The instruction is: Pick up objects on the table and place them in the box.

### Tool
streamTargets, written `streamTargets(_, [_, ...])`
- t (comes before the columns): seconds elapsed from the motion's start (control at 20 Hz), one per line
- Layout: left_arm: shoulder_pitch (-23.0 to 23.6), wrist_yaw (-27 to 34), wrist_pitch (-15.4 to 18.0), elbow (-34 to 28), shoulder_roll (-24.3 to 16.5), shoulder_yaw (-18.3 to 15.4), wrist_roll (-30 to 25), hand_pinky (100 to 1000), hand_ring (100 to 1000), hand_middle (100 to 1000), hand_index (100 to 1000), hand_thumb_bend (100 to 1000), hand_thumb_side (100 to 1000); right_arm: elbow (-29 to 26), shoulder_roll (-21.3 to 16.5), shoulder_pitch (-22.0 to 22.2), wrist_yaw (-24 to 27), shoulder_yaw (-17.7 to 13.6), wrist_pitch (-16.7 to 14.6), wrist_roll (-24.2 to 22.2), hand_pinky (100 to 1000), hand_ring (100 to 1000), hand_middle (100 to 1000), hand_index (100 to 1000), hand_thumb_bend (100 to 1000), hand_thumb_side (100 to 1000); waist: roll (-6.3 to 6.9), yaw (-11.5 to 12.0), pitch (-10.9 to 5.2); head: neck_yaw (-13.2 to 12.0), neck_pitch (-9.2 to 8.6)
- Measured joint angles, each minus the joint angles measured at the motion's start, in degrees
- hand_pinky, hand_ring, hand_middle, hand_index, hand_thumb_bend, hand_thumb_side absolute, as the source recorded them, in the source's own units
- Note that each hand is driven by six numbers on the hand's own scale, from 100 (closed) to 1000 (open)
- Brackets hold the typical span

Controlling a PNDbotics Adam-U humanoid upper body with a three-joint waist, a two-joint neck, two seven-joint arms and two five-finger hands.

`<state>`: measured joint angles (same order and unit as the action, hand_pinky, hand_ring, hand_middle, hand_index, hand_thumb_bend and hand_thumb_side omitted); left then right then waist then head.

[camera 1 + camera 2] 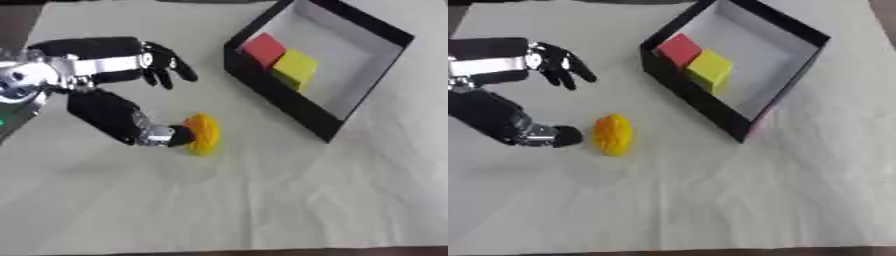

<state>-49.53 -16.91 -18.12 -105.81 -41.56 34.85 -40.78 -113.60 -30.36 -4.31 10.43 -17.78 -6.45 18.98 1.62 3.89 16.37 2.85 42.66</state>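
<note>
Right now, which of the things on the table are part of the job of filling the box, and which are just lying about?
Part of the job:
- orange object on the cloth, not yet boxed
- black box
- red block and yellow block, already inside it
- left robot hand, fingers spread, beside the orange object

Just lying about:
- nothing apart from the white cloth that covers the table

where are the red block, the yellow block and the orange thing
red block point(262, 46), left eye view, top face
yellow block point(297, 64), left eye view, top face
orange thing point(612, 134), right eye view, its middle
</note>
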Motion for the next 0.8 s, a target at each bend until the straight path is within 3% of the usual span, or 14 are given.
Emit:
streamTargets(0.45, [-0.4,-7.1,5.6,9.1,3.8,3.1,-2.0,805,803,838,891,564,517,0.0,0.9,-0.6,-0.6,0.6,0.8,-1.0,982,887,844,892,100,554,0.0,-0.2,0.03,-0.9,-0.01])
streamTargets(0.8, [-0.6,-12.5,10.4,13.9,7.3,4.2,-0.5,798,800,831,882,566,477,0.0,1.0,-0.7,-0.7,0.9,1.0,-1.4,983,888,844,892,100,555,0.0,-0.3,0.03,-1.3,-0.01])
